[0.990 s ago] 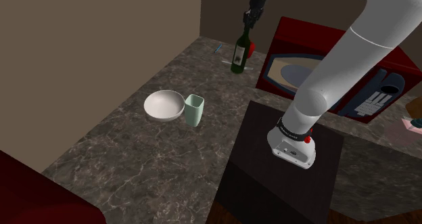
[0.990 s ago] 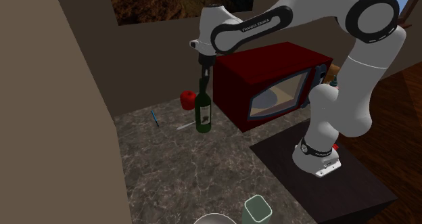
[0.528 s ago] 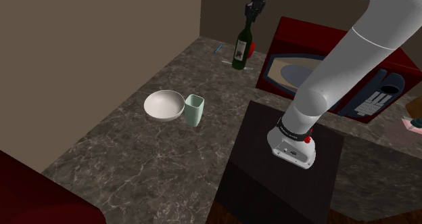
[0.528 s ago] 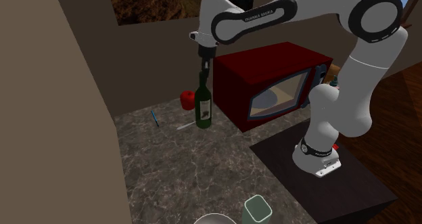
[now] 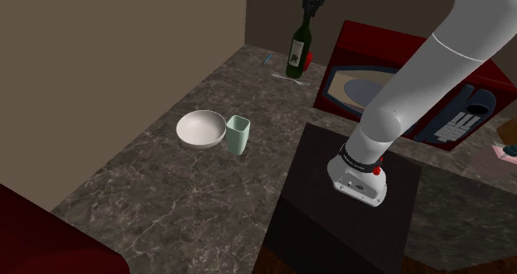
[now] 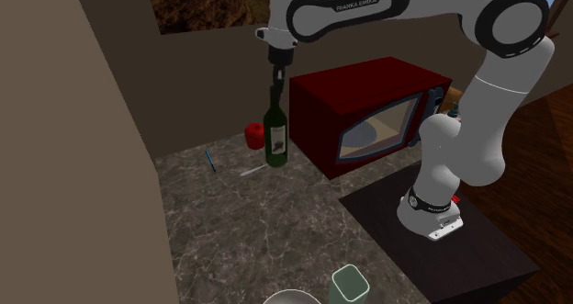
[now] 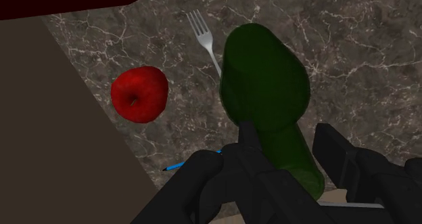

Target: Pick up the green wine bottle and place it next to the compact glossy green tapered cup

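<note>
The dark green wine bottle (image 5: 297, 55) (image 6: 276, 139) hangs upright a little above the marble counter (image 5: 166, 189), near the back corner. My gripper (image 5: 308, 9) (image 6: 275, 86) is shut on its neck from above. In the wrist view the bottle (image 7: 267, 94) runs down between my fingers (image 7: 250, 140), which clasp it. The pale green tapered cup (image 5: 238, 135) (image 6: 347, 285) stands mid-counter, touching or almost touching a white bowl (image 5: 201, 128), well away from the bottle.
A dark red microwave (image 5: 398, 74) (image 6: 367, 109) stands close beside the bottle. Below it lie a red apple (image 7: 139, 94) (image 6: 253, 135), a fork (image 7: 203, 36) and a blue pen (image 6: 210, 160). Brown walls close the corner. My dark stand (image 5: 331, 214) borders the counter.
The gripper has risen with the bottle in it. The bottle's base has come up off the counter. Cup and bowl have not moved.
</note>
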